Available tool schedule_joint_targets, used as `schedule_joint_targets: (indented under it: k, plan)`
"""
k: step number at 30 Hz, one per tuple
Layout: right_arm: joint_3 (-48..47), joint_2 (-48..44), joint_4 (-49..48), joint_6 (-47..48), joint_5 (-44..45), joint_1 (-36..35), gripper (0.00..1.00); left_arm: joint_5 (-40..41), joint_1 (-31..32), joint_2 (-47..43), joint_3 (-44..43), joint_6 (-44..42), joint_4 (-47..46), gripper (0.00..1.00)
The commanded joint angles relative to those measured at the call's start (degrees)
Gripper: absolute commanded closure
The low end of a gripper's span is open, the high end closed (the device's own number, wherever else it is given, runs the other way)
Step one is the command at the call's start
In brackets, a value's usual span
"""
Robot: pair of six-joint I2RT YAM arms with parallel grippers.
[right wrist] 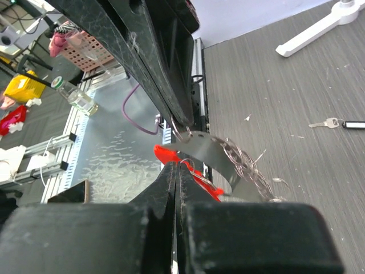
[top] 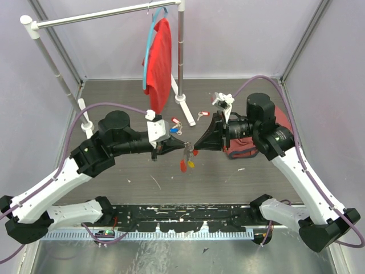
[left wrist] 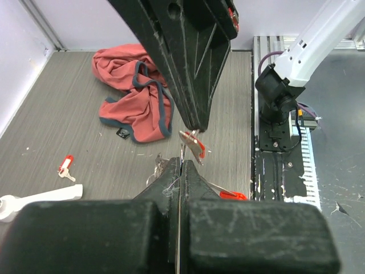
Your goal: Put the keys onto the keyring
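Silvery chain keyring with a long red plastic piece (top: 183, 165): hangs in the air between the two gripper tips.
Left gripper (top: 182, 145): squeezed tight on the keyring.
Right gripper (top: 197, 147): squeezed tight too, touching the keyring; what it grips I cannot tell.
Small silvery keys with coloured tags (top: 199, 116): lie on the grey table (top: 131, 171), just behind the grippers.

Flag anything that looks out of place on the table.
A red cloth lies crumpled on the table behind the right arm, unlike the hung cloth on the rack. Loose keys lie scattered nearby.
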State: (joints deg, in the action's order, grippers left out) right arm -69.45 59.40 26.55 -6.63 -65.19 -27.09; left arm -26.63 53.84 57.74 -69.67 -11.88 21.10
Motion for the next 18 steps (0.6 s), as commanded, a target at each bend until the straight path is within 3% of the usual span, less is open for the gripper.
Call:
schedule_joint_targets:
  k: [1, 18]
  plan:
    - [-2.96, 0.23, -3.39, -0.49, -1.69, -2.46, 0.99, 3.55, 2.42, 1.3, -3.75, -2.96, 1.25, 1.0]
    - [-2.62, -1.67, -6.23, -0.86, 5.91, -5.52, 0.99, 7.36, 5.53, 1.77, -4.73, -4.07, 2.72, 1.0]
